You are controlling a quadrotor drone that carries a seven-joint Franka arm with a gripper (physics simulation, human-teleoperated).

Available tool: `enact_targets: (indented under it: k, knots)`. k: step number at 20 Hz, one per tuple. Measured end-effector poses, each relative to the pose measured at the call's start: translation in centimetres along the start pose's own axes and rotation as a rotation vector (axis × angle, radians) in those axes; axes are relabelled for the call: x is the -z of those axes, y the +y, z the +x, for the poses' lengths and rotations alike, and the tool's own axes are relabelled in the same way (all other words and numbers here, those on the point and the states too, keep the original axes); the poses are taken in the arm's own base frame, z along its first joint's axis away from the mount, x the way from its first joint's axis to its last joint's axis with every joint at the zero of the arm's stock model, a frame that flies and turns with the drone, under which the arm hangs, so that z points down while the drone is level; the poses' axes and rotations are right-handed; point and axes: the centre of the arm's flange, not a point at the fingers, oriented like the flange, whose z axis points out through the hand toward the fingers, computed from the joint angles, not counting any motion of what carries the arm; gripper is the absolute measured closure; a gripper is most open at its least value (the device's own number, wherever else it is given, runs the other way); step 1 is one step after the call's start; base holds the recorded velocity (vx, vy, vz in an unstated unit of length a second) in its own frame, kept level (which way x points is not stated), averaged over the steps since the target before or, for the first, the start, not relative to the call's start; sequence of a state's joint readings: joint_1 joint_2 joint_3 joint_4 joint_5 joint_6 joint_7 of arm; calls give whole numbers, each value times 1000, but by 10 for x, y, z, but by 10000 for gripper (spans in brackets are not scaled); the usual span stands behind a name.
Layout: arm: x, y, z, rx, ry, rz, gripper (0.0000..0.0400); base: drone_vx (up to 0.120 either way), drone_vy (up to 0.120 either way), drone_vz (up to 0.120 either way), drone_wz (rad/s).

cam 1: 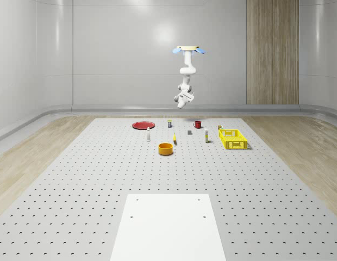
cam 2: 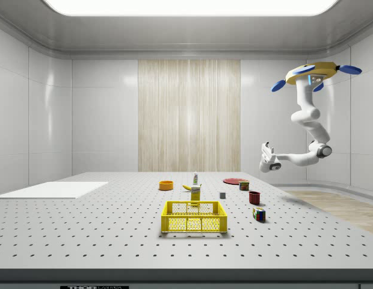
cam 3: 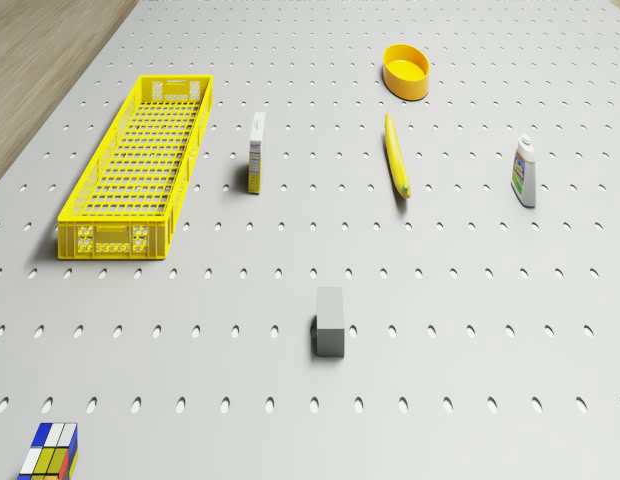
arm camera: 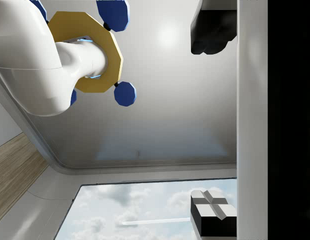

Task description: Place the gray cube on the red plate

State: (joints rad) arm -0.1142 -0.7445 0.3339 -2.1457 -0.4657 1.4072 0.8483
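The gray cube (cam 3: 331,322) lies on the perforated table, a small block also seen in the whole-scene view (cam 1: 189,131) and the side view (cam 2: 222,195). The flat red plate (cam 1: 143,125) rests toward the whole-scene view's left of the cube, near the table's far edge (cam 2: 234,180). The drone (cam 1: 189,50) hovers high at about the table's far edge, beyond the cube and mug (cam 2: 313,73). Its arm hangs down and bends, with the gripper (cam 1: 183,99) well above the table (cam 2: 266,158). The gripper (arm camera: 212,120) points upward at the drone, open, with nothing between its fingers (arm camera: 210,30).
A yellow basket (cam 1: 232,138), a red mug (cam 1: 197,124), an orange bowl (cam 1: 166,148), a banana (cam 3: 396,155), a small box (cam 3: 257,152), a bottle (cam 3: 525,172), a can (cam 2: 244,186) and a colour-puzzle cube (cam 3: 50,452) stand around. A white mat (cam 1: 168,225) covers the near table.
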Motion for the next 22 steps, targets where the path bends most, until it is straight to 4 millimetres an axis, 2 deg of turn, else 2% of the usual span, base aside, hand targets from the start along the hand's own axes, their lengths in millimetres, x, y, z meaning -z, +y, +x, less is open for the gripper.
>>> enact_targets:
  k: [2,4,7,9,12,15,22]
  knots:
    - [-3,-17,-17,5,173,-172,0,120,-120,0,0]
    - [-15,-36,-37,12,385,-384,0,120,-120,0,0]
    - [-52,-60,-62,23,747,-748,0,120,-120,0,0]
    - [-82,-67,-70,29,981,-983,0,120,-20,-120,0]
    - [-122,-66,-70,38,1264,-1269,0,120,0,-120,0]
    - [-147,-59,-64,47,1455,-1459,0,120,0,-120,0]
    - [-170,-47,-54,60,1657,-1658,0,120,0,-120,0]
